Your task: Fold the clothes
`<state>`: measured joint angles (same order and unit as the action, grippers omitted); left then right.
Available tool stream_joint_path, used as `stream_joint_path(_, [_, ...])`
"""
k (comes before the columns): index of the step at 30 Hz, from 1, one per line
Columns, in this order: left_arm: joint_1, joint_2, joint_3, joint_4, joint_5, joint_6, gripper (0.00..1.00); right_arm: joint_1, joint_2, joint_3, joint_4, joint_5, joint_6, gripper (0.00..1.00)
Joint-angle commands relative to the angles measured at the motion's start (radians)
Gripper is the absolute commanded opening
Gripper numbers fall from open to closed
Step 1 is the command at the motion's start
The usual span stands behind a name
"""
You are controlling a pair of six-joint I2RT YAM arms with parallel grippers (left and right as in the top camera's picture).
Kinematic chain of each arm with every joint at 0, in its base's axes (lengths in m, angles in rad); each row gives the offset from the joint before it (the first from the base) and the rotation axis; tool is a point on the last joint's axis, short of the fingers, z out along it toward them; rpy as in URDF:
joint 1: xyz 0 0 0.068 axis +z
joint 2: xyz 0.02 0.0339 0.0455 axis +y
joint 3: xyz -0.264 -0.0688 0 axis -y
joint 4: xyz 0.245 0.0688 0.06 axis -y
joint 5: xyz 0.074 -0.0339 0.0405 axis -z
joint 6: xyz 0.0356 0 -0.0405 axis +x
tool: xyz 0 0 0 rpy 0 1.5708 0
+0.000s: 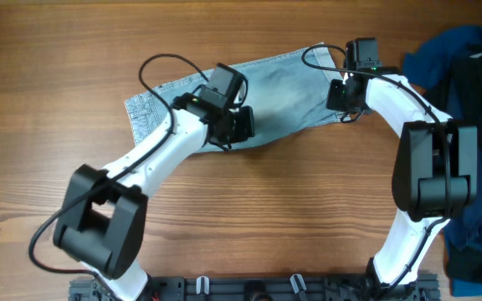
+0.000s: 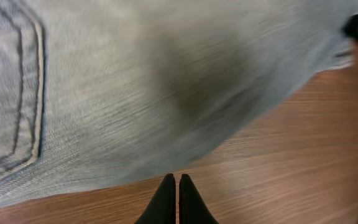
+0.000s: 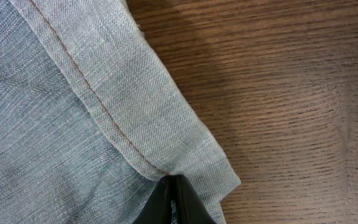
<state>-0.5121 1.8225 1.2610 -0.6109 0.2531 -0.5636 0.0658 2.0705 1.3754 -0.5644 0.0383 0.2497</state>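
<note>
Light blue jeans [image 1: 266, 96] laid flat on wooden table [image 1: 308, 217]; left gripper [image 2: 177, 186] closed empty at the jeans' lower edge; right gripper [image 3: 174, 186] pinched on the jeans' hemmed cuff [image 3: 135, 106].

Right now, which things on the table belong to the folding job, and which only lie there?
Belong to the job:
- light blue jeans
- left gripper, shut
- right gripper, shut at the hemmed cuff

Only lying there:
- dark blue garment
- black garment
</note>
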Motion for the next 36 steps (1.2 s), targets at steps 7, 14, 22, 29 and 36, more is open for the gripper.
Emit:
stream_joint_path(7, [0.033,0.105,-0.005,-0.023,-0.209,-0.156,0.04,0.0,0.125,-0.045,-0.008,-0.073,0.019,0.05])
stream_joint_path(14, [0.045,0.164,-0.005,-0.034,-0.175,-0.185,0.04,0.0,0.125,-0.045,-0.009,-0.073,0.019,0.06])
stream_joint_path(22, [0.093,-0.03,0.079,-0.109,-0.227,-0.173,0.04,0.0,0.125,-0.045,-0.01,-0.073,0.019,0.1])
stream_joint_path(29, [0.259,-0.198,0.095,-0.26,-0.275,-0.159,0.04,0.0,0.125,-0.045,-0.012,-0.073,0.019,0.13])
stream_joint_path(36, [0.293,-0.045,0.039,-0.319,-0.214,-0.158,0.04,0.0,0.125,-0.045,-0.013,-0.074,0.019,0.14])
